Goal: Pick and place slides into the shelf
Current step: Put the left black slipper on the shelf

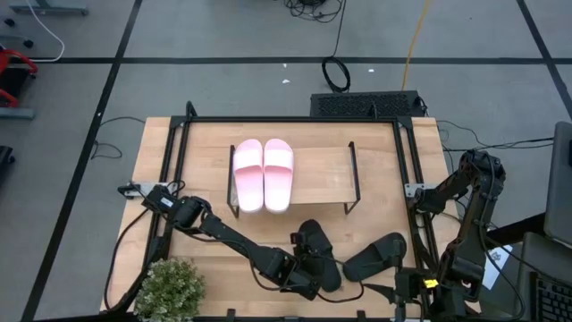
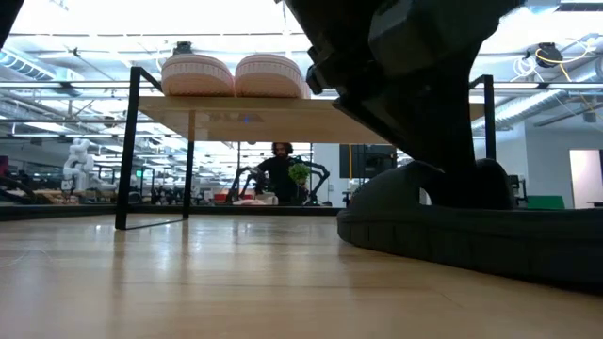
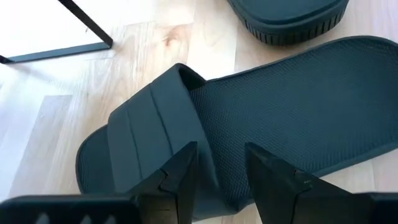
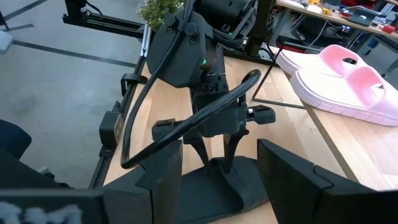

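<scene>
Black foam-like slide lies on the table directly under the left gripper, its ribbed strap at the near end and its textured footbed running away from the fingers. Judgement: light, somewhat springy, matte and not slippery — nothing fragile here. The strap's raised arch is the obvious hold; a pinch on strap edge or sidewall should carry it, though the sole may droop from a one-sided hold.

Left gripper: fingers parted, straddling the slide just beside the strap, tips above the slide at the strap's open edge; nothing clamped between them as far as the left wrist view shows. In the low view the gripper stands right over the strap.

Second black slide sits on the table near the first, toward the right arm's side, apart from both grippers.

Pink slides — both already on the shelf, side by side at its left end; the remaining board is bare, room for the black pair.

Right gripper waits at the table's near edge on its own side, fingers spread, empty, looking across at the left arm.
</scene>
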Motion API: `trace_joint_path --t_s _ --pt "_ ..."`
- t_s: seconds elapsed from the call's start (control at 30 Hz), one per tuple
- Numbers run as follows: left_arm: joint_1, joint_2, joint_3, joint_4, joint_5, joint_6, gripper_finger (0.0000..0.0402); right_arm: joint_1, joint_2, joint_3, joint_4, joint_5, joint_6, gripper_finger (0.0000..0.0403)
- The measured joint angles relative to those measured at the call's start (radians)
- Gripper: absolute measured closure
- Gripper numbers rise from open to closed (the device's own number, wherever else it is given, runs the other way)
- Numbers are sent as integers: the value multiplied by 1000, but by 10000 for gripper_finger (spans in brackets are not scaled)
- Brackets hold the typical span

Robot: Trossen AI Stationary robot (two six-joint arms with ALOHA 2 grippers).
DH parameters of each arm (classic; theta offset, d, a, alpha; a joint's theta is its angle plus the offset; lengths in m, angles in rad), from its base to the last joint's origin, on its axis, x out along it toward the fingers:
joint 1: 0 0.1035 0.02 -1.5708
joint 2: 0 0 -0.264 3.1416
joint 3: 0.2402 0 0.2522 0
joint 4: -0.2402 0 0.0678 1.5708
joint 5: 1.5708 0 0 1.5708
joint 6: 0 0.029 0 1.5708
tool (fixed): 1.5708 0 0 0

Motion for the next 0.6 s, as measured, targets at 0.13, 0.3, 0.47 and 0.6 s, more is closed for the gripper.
trace_joint_path --t_s 0.13,0.3,0.47,0.6 --pt "0 0 0 -30 -3 -27 261 0 0 0 3 0 0 204" --pt "-2 0 0 -82 -51 -65 276 0 0 0 2 0 0 204" --pt "-6 0 0 -92 -54 -65 325 0 0 0 1 0 -4 204" --pt "-5 0 0 -99 -50 -51 365 0 0 0 1 0 -4 204"
